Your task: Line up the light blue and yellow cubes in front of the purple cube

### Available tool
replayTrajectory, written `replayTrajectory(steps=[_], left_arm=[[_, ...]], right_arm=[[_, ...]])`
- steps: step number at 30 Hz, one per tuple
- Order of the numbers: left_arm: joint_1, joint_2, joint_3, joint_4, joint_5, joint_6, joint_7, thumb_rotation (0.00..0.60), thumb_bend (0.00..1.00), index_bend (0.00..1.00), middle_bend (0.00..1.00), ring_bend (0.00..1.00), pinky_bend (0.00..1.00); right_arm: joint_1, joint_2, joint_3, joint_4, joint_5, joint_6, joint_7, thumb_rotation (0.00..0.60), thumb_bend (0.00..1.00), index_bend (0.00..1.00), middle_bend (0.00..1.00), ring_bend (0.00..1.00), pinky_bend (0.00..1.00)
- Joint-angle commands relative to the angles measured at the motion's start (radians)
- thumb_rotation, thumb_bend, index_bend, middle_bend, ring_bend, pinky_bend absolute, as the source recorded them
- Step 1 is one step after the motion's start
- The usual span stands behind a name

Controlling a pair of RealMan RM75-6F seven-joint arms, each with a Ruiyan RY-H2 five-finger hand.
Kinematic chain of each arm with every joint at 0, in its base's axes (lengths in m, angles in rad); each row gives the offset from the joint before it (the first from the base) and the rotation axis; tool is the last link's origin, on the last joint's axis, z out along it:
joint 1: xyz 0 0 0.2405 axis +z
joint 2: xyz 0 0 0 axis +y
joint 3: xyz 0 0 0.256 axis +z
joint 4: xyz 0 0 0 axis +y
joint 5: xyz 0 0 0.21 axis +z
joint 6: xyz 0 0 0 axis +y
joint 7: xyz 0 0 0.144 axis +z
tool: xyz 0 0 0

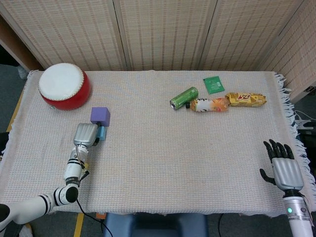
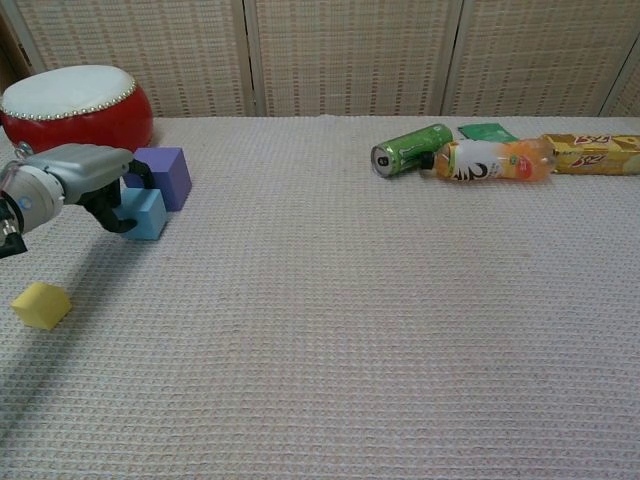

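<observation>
The purple cube (image 1: 100, 115) (image 2: 163, 175) sits at the left of the table, in front of the red drum. The light blue cube (image 1: 101, 132) (image 2: 146, 213) rests on the cloth just in front of it, touching or nearly touching. My left hand (image 1: 85, 134) (image 2: 80, 175) curls its dark fingers (image 2: 112, 212) around the light blue cube's left side and grips it. The yellow cube (image 2: 41, 305) lies tilted near the front left; in the head view my left forearm hides it. My right hand (image 1: 282, 165) hovers open at the front right edge, fingers spread.
A red drum (image 1: 64, 87) (image 2: 72, 105) stands at the back left. A green can (image 1: 184, 98) (image 2: 411, 148), an orange bottle (image 1: 210, 104) (image 2: 490, 160), a yellow snack pack (image 1: 246, 99) (image 2: 595, 153) and a green packet (image 1: 214, 84) lie at the back right.
</observation>
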Motion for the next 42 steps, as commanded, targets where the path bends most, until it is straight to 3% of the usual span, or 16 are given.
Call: replayTrajectory(steps=[1,24,32,37,42], left_arm=[[-0.002,0.000,0.003,0.002,-0.001,-0.002,-0.001,0.600,0.36,0.37,1.00,1.00,1.00],[0.000,0.003,0.024,-0.026,0.020,0.038,0.016,0.600,0.36,0.25,1.00,1.00,1.00],[0.045,0.055,0.051,-0.195,0.137,0.154,-0.020,0.600,0.35,0.25,1.00,1.00,1.00],[0.089,0.088,0.102,-0.287,0.213,0.209,-0.031,0.600,0.36,0.33,1.00,1.00,1.00],[0.110,0.088,0.135,-0.287,0.183,0.178,-0.012,0.600,0.36,0.38,1.00,1.00,1.00]], right_arm=[[0.002,-0.001,0.001,0.000,0.005,-0.003,-0.003,0.521,0.10,0.00,0.00,0.00,0.00],[0.002,0.004,-0.007,-0.011,0.005,0.005,-0.007,0.521,0.10,0.00,0.00,0.00,0.00],[0.004,0.007,-0.013,-0.012,-0.001,0.001,-0.004,0.522,0.10,0.00,0.00,0.00,0.00],[0.002,0.009,-0.015,-0.016,-0.007,0.005,-0.002,0.521,0.10,0.00,0.00,0.00,0.00],[0.002,0.010,-0.019,-0.019,-0.013,0.007,-0.003,0.520,0.10,0.00,0.00,0.00,0.00]])
